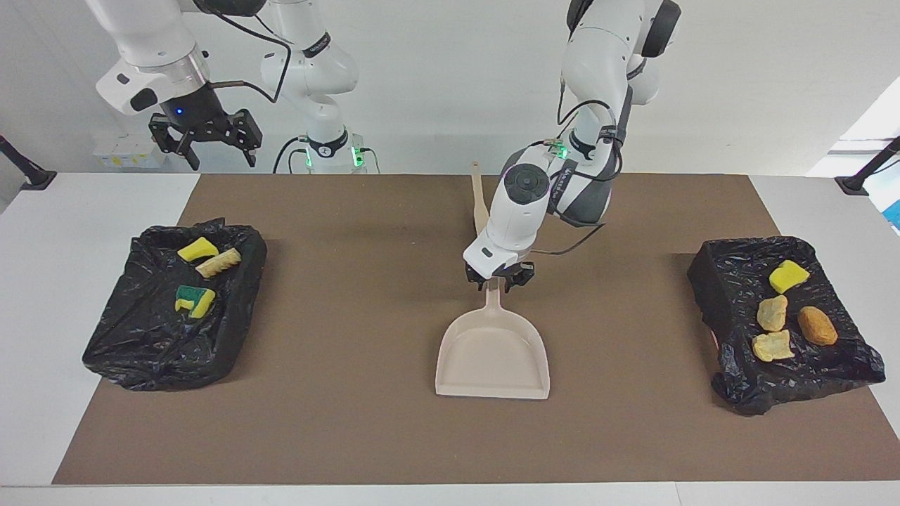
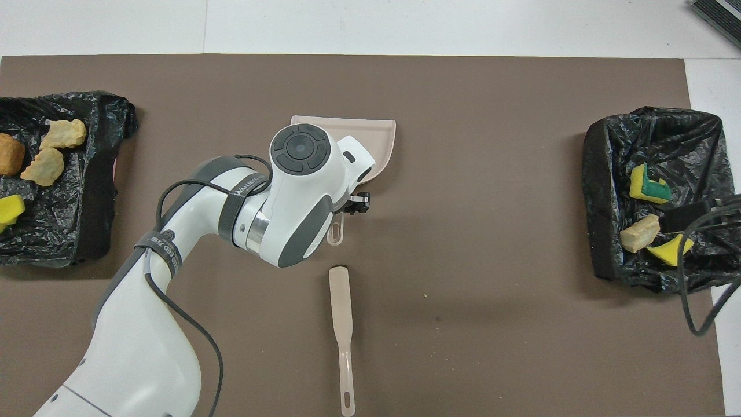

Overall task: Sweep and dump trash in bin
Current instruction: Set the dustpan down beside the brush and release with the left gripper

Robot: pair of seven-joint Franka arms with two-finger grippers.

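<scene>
Nearest to the robots lies the long beige plastic brush [image 2: 343, 330], flat on the brown table mat [image 1: 337, 422], in the middle of the table and touched by no gripper. Its handle end points toward the robots.

Just farther from the robots than the brush lies the beige plastic dustpan [image 1: 492, 355], with its handle toward the robots and its open mouth away from them. The pan is empty. The left gripper [image 1: 500, 275] is low over the handle of the dustpan, and its jaws stand at both sides of the handle; if they already press it, one cannot tell.

The right gripper [image 1: 205, 140] hangs high in the air at the right arm's end of the table, and the arm waits. Its jaws are wide apart and hold nothing.

All the trash is in two bins. The bin lined with a black plastic bag [image 1: 140, 337] at the right arm's end holds two yellow sponge scraps [image 1: 197, 249], one of them green-backed, and one tan bread-like lump [image 1: 218, 263]. The second black-lined bin [image 1: 731, 281] at the left arm's end holds one yellow sponge piece [image 1: 789, 276], two pale tan lumps [image 1: 772, 313] and one orange-brown lump [image 1: 818, 325].
</scene>
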